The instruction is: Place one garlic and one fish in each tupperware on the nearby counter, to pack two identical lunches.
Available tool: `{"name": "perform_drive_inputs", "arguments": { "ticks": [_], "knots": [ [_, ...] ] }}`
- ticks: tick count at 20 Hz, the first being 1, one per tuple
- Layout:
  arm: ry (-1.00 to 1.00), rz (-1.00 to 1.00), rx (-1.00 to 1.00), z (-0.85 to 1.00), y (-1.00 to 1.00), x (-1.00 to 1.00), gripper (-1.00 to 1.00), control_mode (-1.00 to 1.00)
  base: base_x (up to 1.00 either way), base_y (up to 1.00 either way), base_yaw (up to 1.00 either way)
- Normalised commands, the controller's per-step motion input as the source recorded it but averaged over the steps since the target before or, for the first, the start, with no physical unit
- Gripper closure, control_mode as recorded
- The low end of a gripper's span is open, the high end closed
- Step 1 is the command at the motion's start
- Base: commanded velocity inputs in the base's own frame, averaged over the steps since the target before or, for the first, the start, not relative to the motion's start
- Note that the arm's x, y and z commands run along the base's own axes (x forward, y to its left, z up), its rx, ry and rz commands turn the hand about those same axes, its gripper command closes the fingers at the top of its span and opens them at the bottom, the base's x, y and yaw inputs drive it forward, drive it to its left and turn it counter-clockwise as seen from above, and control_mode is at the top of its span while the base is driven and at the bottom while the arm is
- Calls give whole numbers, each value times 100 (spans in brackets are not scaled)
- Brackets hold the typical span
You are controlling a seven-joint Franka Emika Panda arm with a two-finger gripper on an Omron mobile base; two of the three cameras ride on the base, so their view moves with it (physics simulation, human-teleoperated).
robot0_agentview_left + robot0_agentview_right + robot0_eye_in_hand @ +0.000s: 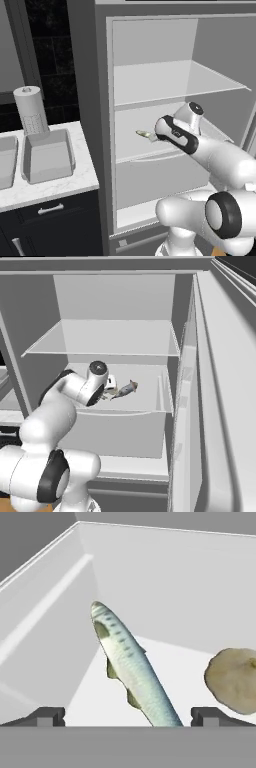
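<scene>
A silver-green fish (131, 667) lies on the fridge's middle shelf (131, 146), and its near end reaches between my gripper's (127, 717) two fingertips. The jaws stand wide open, clear of the fish on both sides. A pale garlic (232, 679) sits just right of the fish. In the left base view the fish's tip (144, 134) pokes out left of my hand. In the right base view the same fish shows right of the hand. Two grey tupperware boxes, one (47, 159) whole and one (5, 162) cut by the left edge, stand on the counter (55, 189).
The open fridge has a glass shelf (170, 80) above my hand and a drawer front (120, 431) below. Its open door (210, 406) stands close on the right. A paper towel roll (31, 111) rises behind the nearer tupperware.
</scene>
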Motion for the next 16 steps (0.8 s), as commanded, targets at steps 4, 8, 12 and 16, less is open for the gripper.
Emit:
{"name": "perform_drive_inputs", "arguments": {
  "ticks": [4, 8, 12, 16],
  "knots": [
    [4, 4, 0, -32, 0, 48, -100, -100, 0, 0, 0],
    [0, 5, 0, -45, 0, 42, -100, -100, 0, 0, 0],
    [0, 5, -3, -58, 13, 26, -100, -100, 0, 0, 0],
    [2, 3, -12, -99, 53, -13, 100, -100, 0, 0, 0]
  ]
}}
